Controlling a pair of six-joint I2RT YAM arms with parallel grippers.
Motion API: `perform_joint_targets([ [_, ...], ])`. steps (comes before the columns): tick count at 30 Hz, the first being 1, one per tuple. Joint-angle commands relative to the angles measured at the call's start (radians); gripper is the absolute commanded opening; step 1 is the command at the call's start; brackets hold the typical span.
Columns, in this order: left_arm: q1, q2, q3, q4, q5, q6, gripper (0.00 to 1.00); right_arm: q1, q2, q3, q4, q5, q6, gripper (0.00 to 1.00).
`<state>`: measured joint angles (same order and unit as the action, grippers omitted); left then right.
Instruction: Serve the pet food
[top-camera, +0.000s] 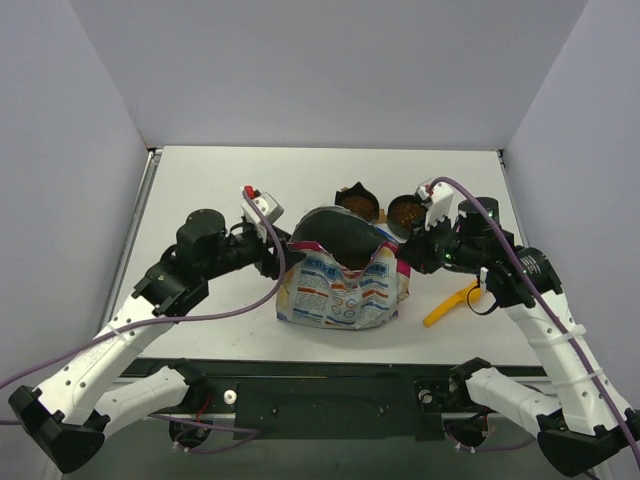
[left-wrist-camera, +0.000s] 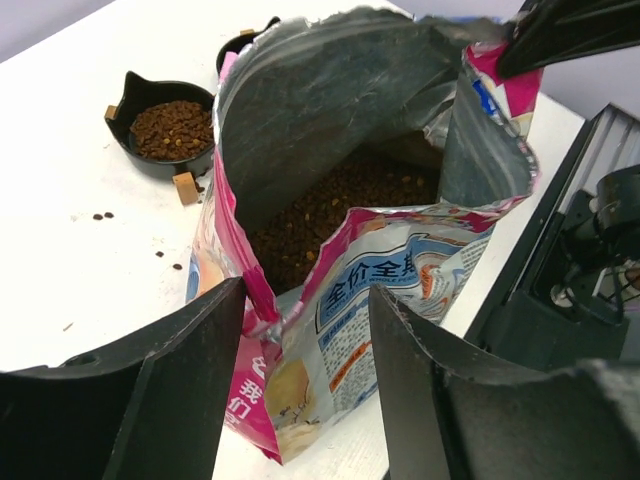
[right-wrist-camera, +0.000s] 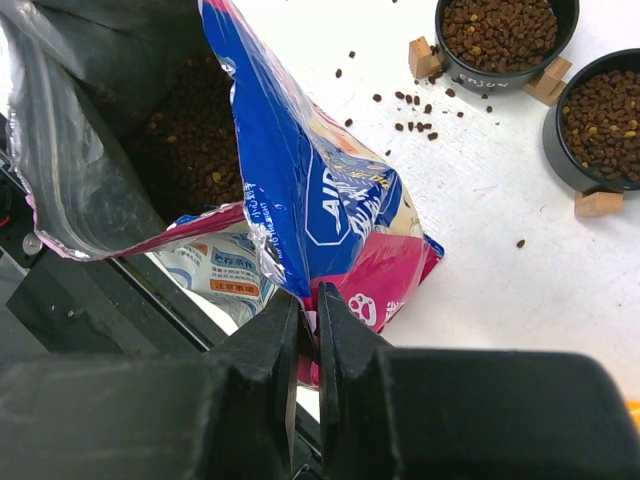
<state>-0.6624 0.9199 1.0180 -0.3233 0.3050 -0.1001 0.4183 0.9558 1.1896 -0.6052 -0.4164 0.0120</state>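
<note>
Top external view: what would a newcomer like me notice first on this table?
The open pet food bag stands mid-table, with brown kibble showing inside. The right end effector is shut on its magenta edge, while the left end effector gapes open around the opposite edge. Behind it, the left bowl and right bowl are both full of kibble.

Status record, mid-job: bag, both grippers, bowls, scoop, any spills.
bag: pet food bag upright, top open, kibble inside
left: left gripper open, one finger on either side of the bag's rim
right: right gripper shut on the bag's opposite edge
bowls: two black bowls beyond the bag, both holding kibble
scoop: yellow scoop lying on the table, unheld, right of the bag
spills: loose pellets near the bowls
</note>
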Motion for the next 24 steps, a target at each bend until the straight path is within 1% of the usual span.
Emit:
perform_joint_targets([
  [1,-0.006,0.054,0.001,0.117,0.095,0.096,0.59,-0.013,0.012,0.024,0.019,-0.019,0.009,0.0],
  [2,-0.006,0.057,-0.007,0.137,0.097,0.094,0.58,-0.012,0.017,0.027,0.019,-0.024,0.011,0.0],
  [4,-0.005,0.057,-0.022,0.182,0.103,0.096,0.49,-0.013,0.023,0.03,0.018,-0.03,0.014,0.0],
  [5,-0.006,0.057,-0.022,0.19,0.095,0.096,0.38,-0.013,0.023,0.03,0.018,-0.027,0.014,0.0],
  [6,-0.005,0.053,-0.024,0.194,0.092,0.089,0.33,-0.015,0.021,0.027,0.019,-0.019,0.011,0.0],
  [7,-0.006,0.045,-0.029,0.207,0.071,0.083,0.24,-0.013,0.02,0.027,0.019,-0.007,0.005,0.0],
  [8,-0.006,0.03,-0.033,0.21,0.053,0.073,0.2,-0.016,0.015,0.021,0.018,0.019,0.0,0.0],
  [9,-0.005,0.019,-0.038,0.211,0.031,0.069,0.12,-0.016,0.011,0.019,0.019,0.042,-0.004,0.0],
  [10,-0.002,0.001,-0.041,0.208,0.014,0.066,0.08,-0.027,0.002,0.016,0.018,0.074,-0.004,0.0],
  [11,0.0,-0.021,-0.041,0.193,-0.025,0.062,0.0,-0.03,-0.005,0.012,0.018,0.089,-0.004,0.0],
  [12,0.012,-0.036,-0.044,0.185,-0.035,0.054,0.0,-0.042,-0.018,0.007,0.018,0.137,-0.004,0.0],
  [14,0.046,-0.09,-0.067,0.182,-0.058,0.019,0.0,-0.076,-0.046,-0.008,0.018,0.172,-0.004,0.0],
  [15,0.066,-0.131,-0.091,0.191,-0.053,0.005,0.0,-0.102,-0.055,-0.024,0.016,0.198,-0.036,0.0],
  [17,0.127,-0.185,-0.117,0.188,-0.02,-0.036,0.0,-0.128,-0.083,-0.05,0.016,0.234,-0.052,0.0],
  [18,0.168,-0.196,-0.122,0.182,0.026,-0.052,0.0,-0.131,-0.098,-0.056,0.016,0.235,-0.064,0.0],
  [20,0.199,-0.216,-0.125,0.152,0.078,-0.064,0.0,-0.131,-0.098,-0.067,0.013,0.199,-0.075,0.0],
  [23,0.208,-0.211,-0.127,0.135,0.146,-0.072,0.0,-0.119,-0.083,-0.059,-0.007,0.079,-0.112,0.0],
  [24,0.208,-0.207,-0.122,0.133,0.163,-0.072,0.0,-0.119,-0.078,-0.051,-0.027,0.073,-0.138,0.0],
])
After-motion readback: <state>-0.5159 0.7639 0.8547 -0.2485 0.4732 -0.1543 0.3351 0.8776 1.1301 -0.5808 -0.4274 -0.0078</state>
